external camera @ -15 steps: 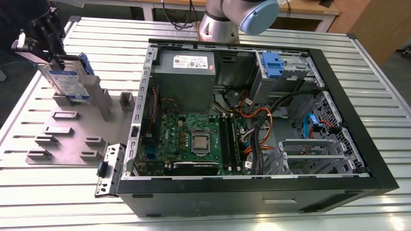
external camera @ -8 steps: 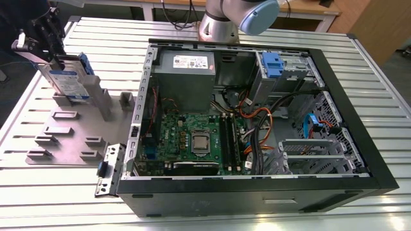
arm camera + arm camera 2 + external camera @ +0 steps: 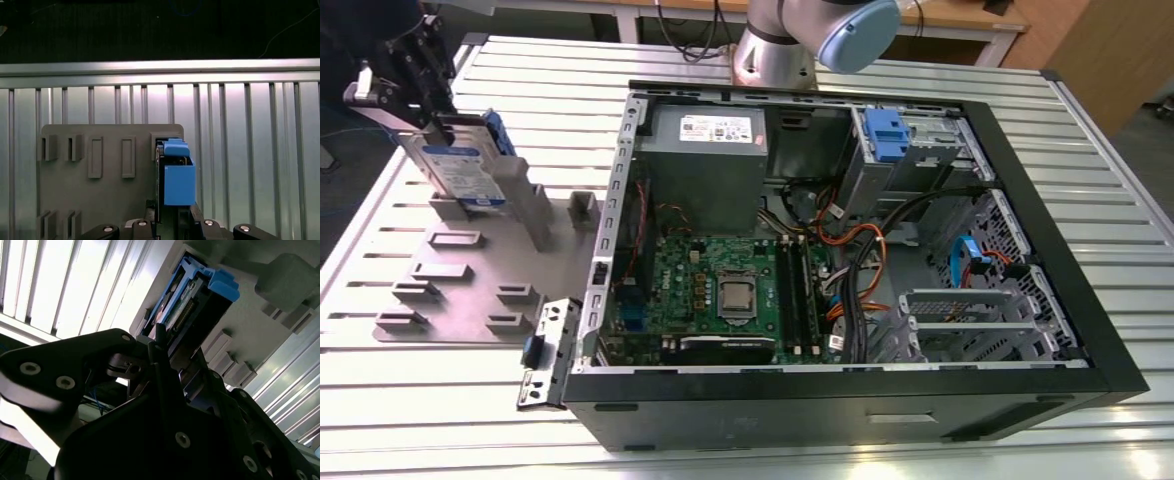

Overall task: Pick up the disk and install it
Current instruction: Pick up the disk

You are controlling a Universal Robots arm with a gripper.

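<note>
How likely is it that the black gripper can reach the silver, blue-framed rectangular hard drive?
Likely yes: the gripper sits at the top of the hard drive, upright in the grey fixture plate, nothing between them.

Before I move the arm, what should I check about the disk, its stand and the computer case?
1. Approach: black claw sits at the top edge of the silver rectangular hard disk in its blue plastic frame: ok.
2. Disk upright in the grey slotted fixture plate: ok.
3. Secure hold on the disk: cannot tell.
4. Disk lifted free of the plate: not ok, it stands in its slot.
5. Black computer case open, side panel off: ok.
</note>
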